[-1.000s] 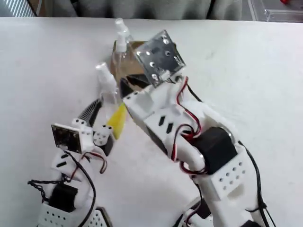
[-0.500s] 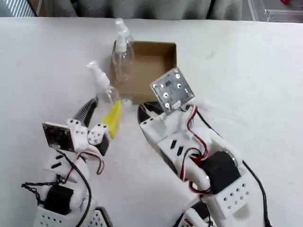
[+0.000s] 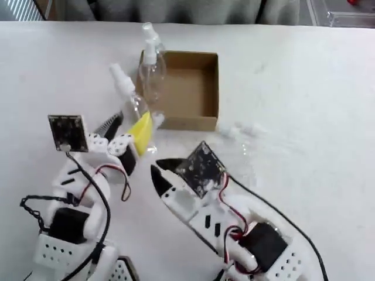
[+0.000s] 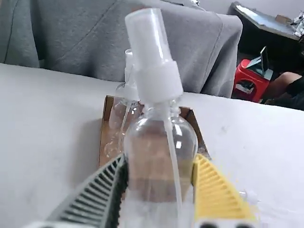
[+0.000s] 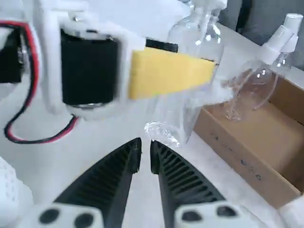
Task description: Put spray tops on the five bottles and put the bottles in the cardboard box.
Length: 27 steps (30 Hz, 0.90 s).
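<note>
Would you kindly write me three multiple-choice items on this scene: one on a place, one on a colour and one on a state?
1. The held bottle is: A beside the box; B inside it; C lying flat.
2. One jaw of the left gripper is: A red; B yellow; C blue.
3. Its spray top is: A missing; B cracked; C fitted.
A: the left gripper holds it outside the box wall. B: yellow shows against the glass. C: the top sits on the neck.
</note>
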Available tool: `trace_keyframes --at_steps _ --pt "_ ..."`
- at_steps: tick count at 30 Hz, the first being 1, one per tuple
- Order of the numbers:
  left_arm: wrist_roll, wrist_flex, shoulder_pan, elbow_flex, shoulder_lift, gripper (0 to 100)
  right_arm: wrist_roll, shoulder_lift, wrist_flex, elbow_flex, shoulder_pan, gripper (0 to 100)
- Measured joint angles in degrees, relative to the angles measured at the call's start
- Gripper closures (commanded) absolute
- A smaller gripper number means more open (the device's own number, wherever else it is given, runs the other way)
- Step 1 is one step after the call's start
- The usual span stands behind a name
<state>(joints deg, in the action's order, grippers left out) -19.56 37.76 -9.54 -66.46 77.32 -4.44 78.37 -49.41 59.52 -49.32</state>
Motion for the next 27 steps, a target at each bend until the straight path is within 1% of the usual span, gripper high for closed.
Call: trace_keyframes --at_steps 4,9,14,27 --pt "-0.4 2.3 0.0 0.3 3.0 98 0.0 4.2 6.7 7.9 -0.1 98.3" --pt "-0.4 5.7 -0.1 0.3 8.7 98 0.0 4.2 16.5 13.6 -0.5 98.3" --pt "-0.5 6.1 -0.1 0.3 12.0 98 0.0 0.8 22.7 14.2 -2.7 98.3" --pt "-0.6 7.8 0.2 0.3 12.5 98 0.1 -11.5 33.9 14.2 -2.7 98.3"
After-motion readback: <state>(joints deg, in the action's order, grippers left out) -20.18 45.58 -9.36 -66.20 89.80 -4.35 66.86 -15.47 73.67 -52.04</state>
